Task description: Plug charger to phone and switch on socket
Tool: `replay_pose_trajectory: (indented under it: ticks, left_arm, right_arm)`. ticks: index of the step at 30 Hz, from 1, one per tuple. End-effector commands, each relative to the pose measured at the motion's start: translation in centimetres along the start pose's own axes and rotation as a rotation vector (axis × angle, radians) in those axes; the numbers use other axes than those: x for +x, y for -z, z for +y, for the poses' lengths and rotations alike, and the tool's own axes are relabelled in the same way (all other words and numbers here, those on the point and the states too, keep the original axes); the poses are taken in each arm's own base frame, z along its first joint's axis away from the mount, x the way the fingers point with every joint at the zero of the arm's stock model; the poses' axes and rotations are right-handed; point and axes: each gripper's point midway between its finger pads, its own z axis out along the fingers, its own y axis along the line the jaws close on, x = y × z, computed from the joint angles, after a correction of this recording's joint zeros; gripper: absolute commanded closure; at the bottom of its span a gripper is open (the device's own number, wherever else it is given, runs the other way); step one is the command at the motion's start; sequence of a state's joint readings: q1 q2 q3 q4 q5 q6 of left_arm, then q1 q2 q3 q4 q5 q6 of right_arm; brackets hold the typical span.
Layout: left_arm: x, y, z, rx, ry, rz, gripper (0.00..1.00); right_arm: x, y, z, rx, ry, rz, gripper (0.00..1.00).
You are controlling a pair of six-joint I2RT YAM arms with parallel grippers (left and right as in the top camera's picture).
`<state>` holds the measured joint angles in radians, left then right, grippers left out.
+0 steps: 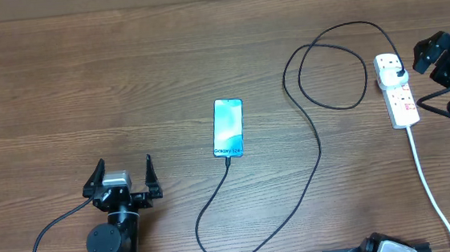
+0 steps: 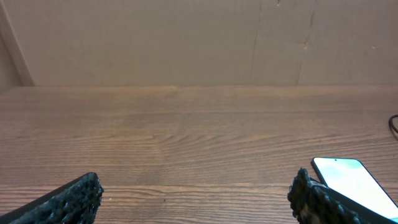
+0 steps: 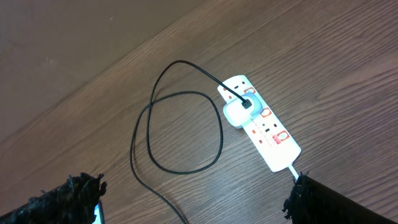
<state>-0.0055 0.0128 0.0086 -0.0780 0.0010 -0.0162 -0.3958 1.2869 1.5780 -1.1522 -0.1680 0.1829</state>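
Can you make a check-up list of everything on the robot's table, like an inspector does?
Surface: wooden table, brown grain.
Job's things: phone lying flat, screen lit; socket at the right, switches too small to read.
Clutter: nothing seen.
Tools: left tool open, empty, beside the phone; right tool open, empty, above the socket.
Cables: charger loops from the phone's end to a white adapter in the socket; white cord trails toward the near edge.
Surroundings: plain brown wall behind.
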Motion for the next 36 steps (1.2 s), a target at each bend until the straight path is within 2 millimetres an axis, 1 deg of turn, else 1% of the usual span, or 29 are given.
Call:
replay_pose_trajectory:
  ticks: [1, 29, 32, 36]
  left_arm:
    - [-0.02, 0.03, -0.13, 0.01, -0.001, -0.005, 0.0]
    - [-0.02, 0.03, -0.13, 0.01, -0.001, -0.005, 0.0]
    - [-0.02, 0.03, -0.13, 0.01, -0.001, -0.005, 0.0]
    - [-0.03, 0.03, -0.13, 0.01, -0.001, -0.006, 0.0]
  right_arm:
    - [-0.12, -0.02, -0.04, 0.005, 0.002, -0.006, 0.0]
    - [-0.1, -0.05, -0.05, 0.005, 0.002, -0.005, 0.0]
    - [-0.59, -0.05, 0.02, 0.003, 0.006, -0.025, 0.0]
    - [-0.54, 0.02, 0.12, -0.001, 0.006, -0.024, 0.0]
